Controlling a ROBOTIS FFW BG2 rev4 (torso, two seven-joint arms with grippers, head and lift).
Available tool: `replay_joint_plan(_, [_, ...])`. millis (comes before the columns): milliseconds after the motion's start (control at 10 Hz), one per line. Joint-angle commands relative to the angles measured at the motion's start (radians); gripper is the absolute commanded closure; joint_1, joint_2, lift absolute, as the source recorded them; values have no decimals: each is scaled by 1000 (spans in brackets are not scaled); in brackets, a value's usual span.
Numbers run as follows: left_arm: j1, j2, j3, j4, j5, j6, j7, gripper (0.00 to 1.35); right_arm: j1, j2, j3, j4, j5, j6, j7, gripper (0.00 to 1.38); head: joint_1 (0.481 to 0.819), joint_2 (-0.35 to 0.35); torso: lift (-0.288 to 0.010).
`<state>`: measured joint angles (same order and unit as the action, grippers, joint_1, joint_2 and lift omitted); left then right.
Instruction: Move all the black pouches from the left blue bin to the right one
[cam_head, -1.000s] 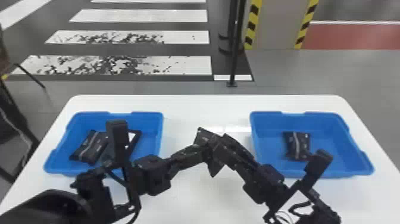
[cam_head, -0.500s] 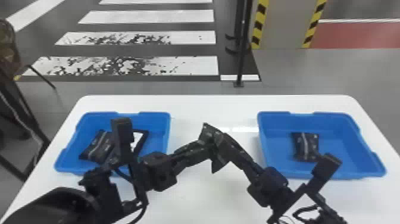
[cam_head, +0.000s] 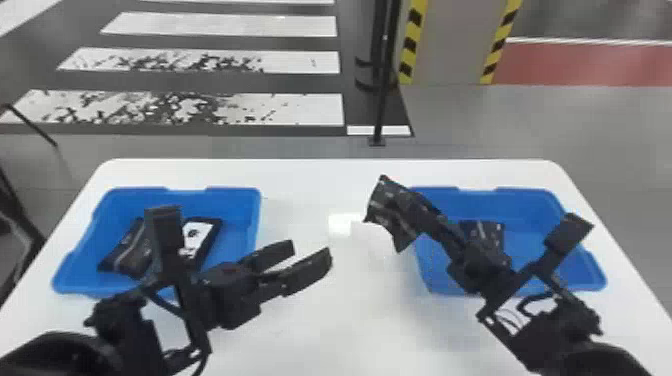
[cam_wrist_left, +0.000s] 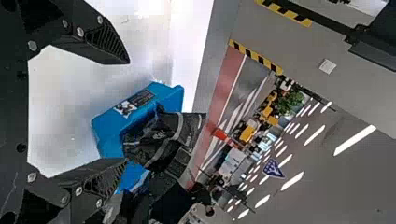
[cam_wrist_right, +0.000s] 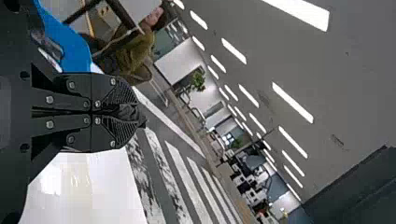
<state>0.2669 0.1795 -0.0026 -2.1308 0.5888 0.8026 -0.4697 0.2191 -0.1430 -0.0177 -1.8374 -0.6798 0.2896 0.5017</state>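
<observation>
The right end effector (cam_wrist_right: 132, 112) grips a black pouch (cam_head: 386, 206) near the right blue bin (cam_head: 530, 207), likely for release there; the left end effector (cam_head: 310, 252) gapes, probably to give clearance

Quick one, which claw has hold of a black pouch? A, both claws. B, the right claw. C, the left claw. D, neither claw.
B: the right claw is shut on a black pouch, while the left claw stands open with nothing between its fingers.
</observation>
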Motion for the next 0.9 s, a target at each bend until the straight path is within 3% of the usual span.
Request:
replay_joint_plan(0, [1,0,25,2,-1,0,0,167,-79,-24,-74,98,84,12,-3,1277,695,-64,-140])
replay_joint_plan(200, [3,0,68,-1,-11,2,0,168,-143,-32,-168,221,213,22,-17,1199,695,-129,-140])
replay_joint_plan(400, [3,-3,136,-1,-46,12,2,167,-126,-18,-216,248,285,5,-37,236,695,-174,-140])
replay_joint_plan(500, [-2,-8,178,2,-76,32,8,162,-87,-7,-216,211,325,-64,-57,35,695,-181,-140])
replay_joint_plan(600, [-14,-9,218,2,-118,66,17,162,-13,11,-216,106,403,-147,-88,116,695,-165,-140])
replay_joint_plan(800, [-44,-12,280,2,-210,130,52,162,161,48,-172,-95,446,-290,-109,193,695,-120,-140])
